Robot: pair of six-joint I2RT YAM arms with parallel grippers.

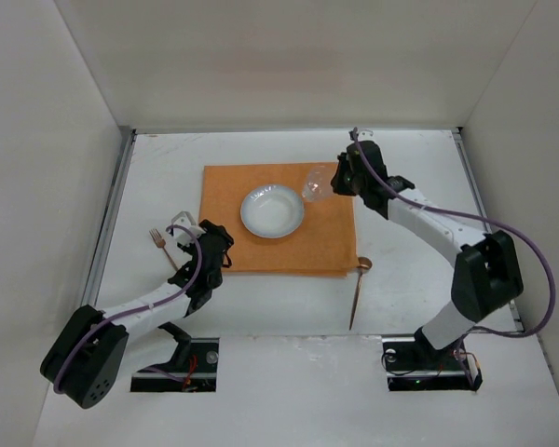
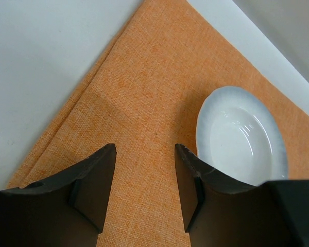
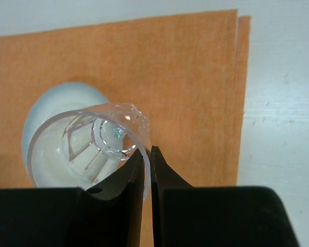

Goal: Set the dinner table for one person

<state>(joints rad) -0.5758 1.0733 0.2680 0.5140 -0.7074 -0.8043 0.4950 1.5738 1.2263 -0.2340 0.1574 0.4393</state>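
The white dinner table [image 1: 168, 158] carries an orange placemat [image 1: 289, 244] with a white plate [image 1: 272, 210] on it. My right gripper [image 1: 332, 182] is shut on the rim of a clear glass [image 1: 316, 185], held tilted over the placemat's far right part next to the plate. In the right wrist view the fingers [image 3: 147, 149] pinch the wall of the glass [image 3: 87, 144]. My left gripper [image 1: 227, 253] is open and empty over the placemat's near left corner; its wrist view [image 2: 144, 149] shows only cloth between the jaws, with the plate [image 2: 242, 136] to the right.
A copper fork [image 1: 157, 240] lies on the table left of the placemat, beside my left arm. A copper spoon [image 1: 358, 291] lies off the placemat's near right corner. Metal rails [image 1: 112, 214] and white walls bound the table.
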